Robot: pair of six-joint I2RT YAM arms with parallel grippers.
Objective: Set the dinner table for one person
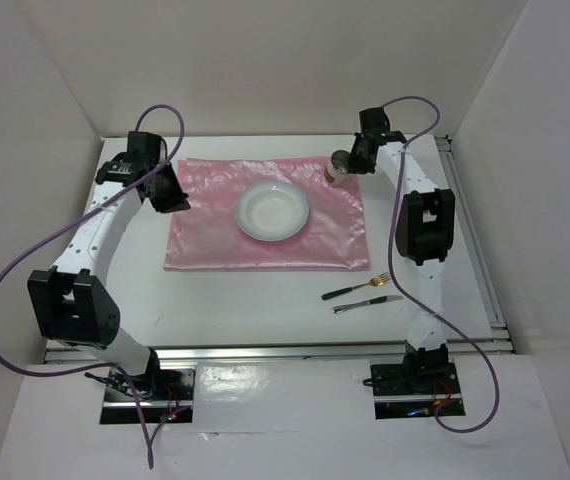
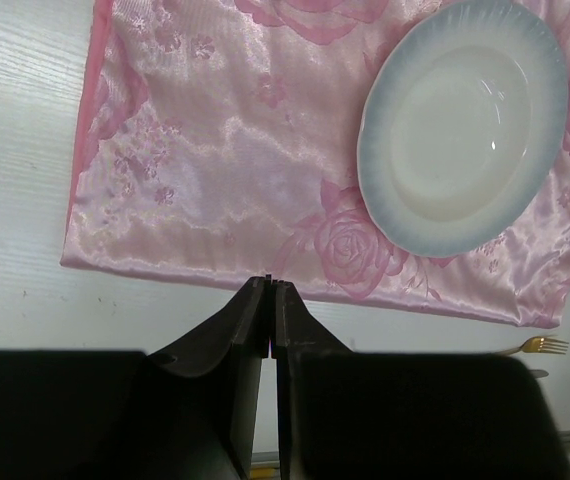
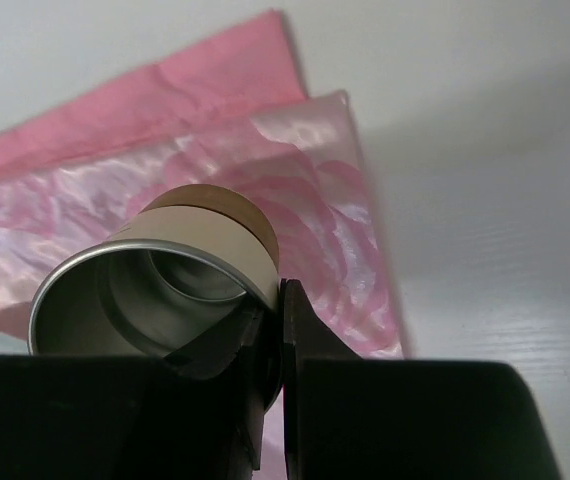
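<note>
Right gripper [image 3: 280,300] clamped on cup [image 3: 195,250] rim, cup held over cloth [image 1: 205,235] corner, 1 o'clock of plate [image 1: 272,210]; left gripper [image 2: 270,288] closed, nothing held.

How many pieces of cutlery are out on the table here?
2. A fork lies on the bare table by the near right corner of the pink cloth; a second utensil lies just beside it, closer to the arms' bases. The right arm might hide others.

- Cup [image 3: 155,280]: metal-lined, beige wall, brown base, tilted, mouth toward camera.
- Tool [image 3: 277,300]: clamped on cup wall at the rim.
- Cloth [image 3: 315,190]: pink, rose-patterned, below cup.
- Tabletop [image 3: 495,250]: white, right of cloth.
</note>
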